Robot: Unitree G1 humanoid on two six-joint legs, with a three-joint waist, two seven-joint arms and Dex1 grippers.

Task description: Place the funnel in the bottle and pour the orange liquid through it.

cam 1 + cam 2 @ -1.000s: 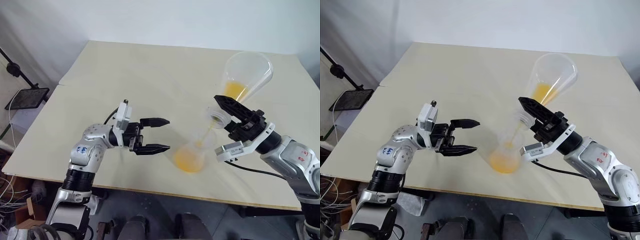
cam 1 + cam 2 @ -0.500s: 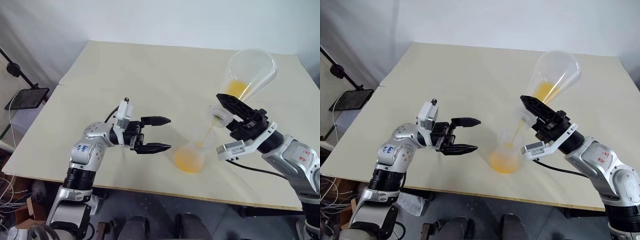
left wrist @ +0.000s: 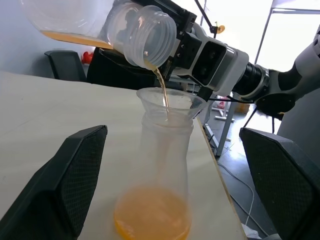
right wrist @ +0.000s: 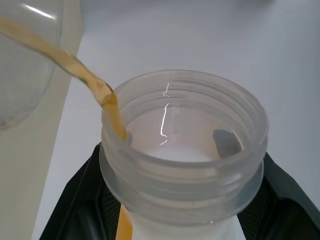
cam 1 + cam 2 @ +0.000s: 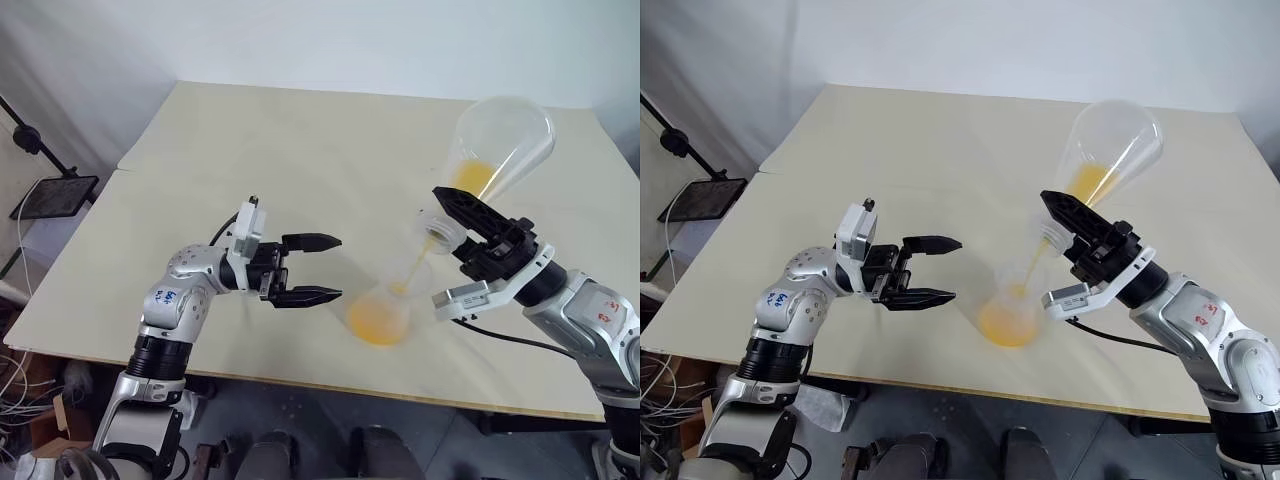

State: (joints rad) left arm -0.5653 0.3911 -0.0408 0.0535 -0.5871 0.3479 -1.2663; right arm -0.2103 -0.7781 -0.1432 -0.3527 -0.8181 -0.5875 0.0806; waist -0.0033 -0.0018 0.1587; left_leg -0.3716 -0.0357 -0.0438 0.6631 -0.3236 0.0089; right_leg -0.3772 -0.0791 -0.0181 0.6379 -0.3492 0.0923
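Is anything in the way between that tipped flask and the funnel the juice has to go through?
Nothing visible. The orange liquid falls in a thin stream from the tipped flask, held by the right gripper, straight into the funnel seated in the bottle. The open left gripper waits beside the bottle, apart from it.

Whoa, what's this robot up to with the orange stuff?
It is pouring. The right gripper holds a tilted flask by its neck, and a thin stream of orange liquid runs from its mouth into a funnel seated in the bottle standing near the front edge of the table. Orange liquid has pooled in the bottle's base, and some remains in the tilted flask. The left gripper hangs open beside the bottle, not touching it.
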